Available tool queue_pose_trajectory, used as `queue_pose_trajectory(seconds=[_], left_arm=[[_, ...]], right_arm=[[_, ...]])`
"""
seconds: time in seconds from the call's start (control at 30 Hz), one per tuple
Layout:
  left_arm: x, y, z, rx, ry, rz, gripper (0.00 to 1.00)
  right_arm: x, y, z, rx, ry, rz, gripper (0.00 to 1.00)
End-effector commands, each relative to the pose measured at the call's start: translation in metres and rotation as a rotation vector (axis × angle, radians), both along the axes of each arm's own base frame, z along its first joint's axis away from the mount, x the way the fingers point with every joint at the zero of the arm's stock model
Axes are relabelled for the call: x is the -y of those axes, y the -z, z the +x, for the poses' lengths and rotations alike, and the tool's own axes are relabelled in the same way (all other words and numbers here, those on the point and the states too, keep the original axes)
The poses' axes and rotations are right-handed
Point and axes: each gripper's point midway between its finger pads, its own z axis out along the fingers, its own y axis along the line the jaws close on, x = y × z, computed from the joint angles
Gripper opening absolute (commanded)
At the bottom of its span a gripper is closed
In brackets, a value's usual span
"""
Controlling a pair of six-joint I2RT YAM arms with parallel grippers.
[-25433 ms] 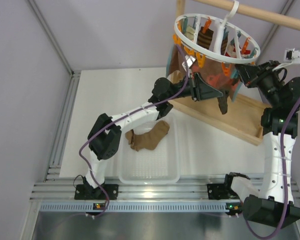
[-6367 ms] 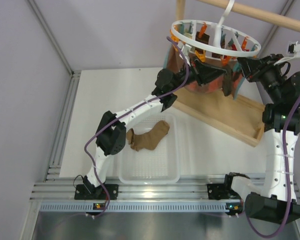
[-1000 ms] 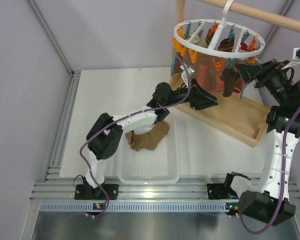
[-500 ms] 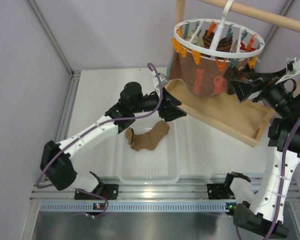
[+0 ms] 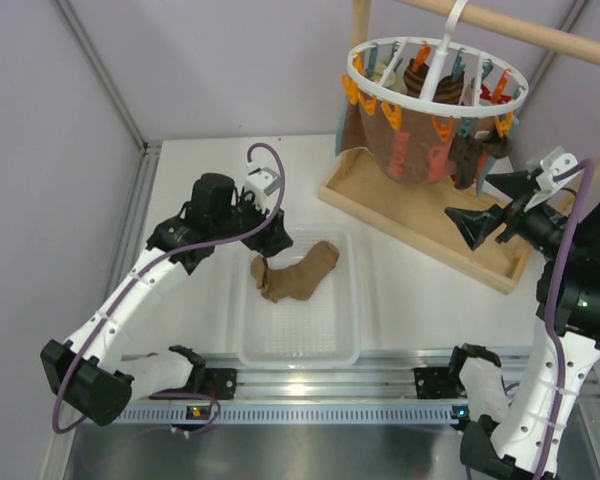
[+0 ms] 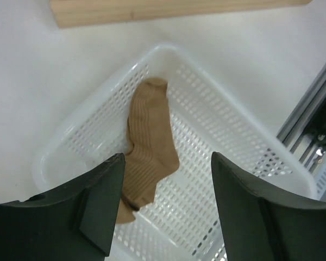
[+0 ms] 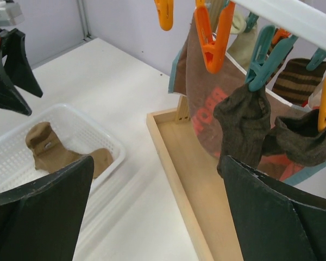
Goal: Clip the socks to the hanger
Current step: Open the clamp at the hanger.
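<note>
Left claw [image 6: 167, 163], fingers apart and empty, moving well above the tan sock [image 6: 149, 138] lying in the basket [image 6: 171, 50], sock's long axis running along the gap; right claw [image 5: 468, 196], agape, well apart.

The tan ribbed sock [image 6: 149, 147] is soft cloth. The white basket with holes [image 6: 239, 136] is shiny plastic. The long tray [image 7: 190, 163] is smooth pale wood. The round white hanger ring [image 7: 277, 15] is glossy plastic.

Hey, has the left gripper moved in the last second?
Yes. The left gripper has drawn back from the wooden tray toward the near left, and is now over the far edge of the basket, above the tan sock.
</note>
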Motion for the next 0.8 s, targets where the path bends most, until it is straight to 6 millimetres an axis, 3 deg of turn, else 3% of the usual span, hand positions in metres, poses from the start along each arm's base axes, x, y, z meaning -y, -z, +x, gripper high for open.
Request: queue_pose_trajectory(seconds=[0.0,0.07,0.1,0.17,0.23,0.4,0.5,0.6,0.7,0.77], left_arm=[[-0.034,0.024,-0.017,0.005,-0.013,0.178,0.71],[-0.037,0.032,-0.022,0.031,0.059,0.239,0.72],[-0.04,0.045,-0.022,-0.005,0.075,0.284,0.72],[-0.044,0.052,-0.016,-0.013,0.094,0.354,0.71],[-0.047,0.074,-0.014,-0.094,0.13,0.431,0.69],[-0.055,0.099,0.005,-0.159,0.075,0.549,0.66],[-0.057,0.107,0.016,-0.163,0.033,0.587,0.64],[-0.045,0.104,0.022,-0.166,0.048,0.556,0.63],[-0.011,0.077,0.031,-0.057,0.105,0.416,0.63],[0.014,0.06,0.025,0.008,0.165,0.32,0.64]], right_arm=[[0.01,0.015,0.007,-0.021,0.046,-0.036,0.99],[0.013,0.023,0.013,-0.054,0.048,-0.026,0.97],[0.014,0.027,0.013,-0.077,0.052,-0.025,0.96],[0.017,0.035,0.017,-0.106,0.05,-0.036,0.95],[0.018,0.047,0.017,-0.155,0.052,-0.031,0.94],[0.016,0.073,0.016,-0.225,0.038,-0.041,0.92],[0.016,0.077,0.016,-0.223,0.043,-0.052,0.92],[0.018,0.072,0.021,-0.204,0.064,-0.044,0.91],[0.02,0.062,0.029,-0.178,0.08,-0.004,0.88],[0.022,0.048,0.037,-0.136,0.106,0.037,0.84]])
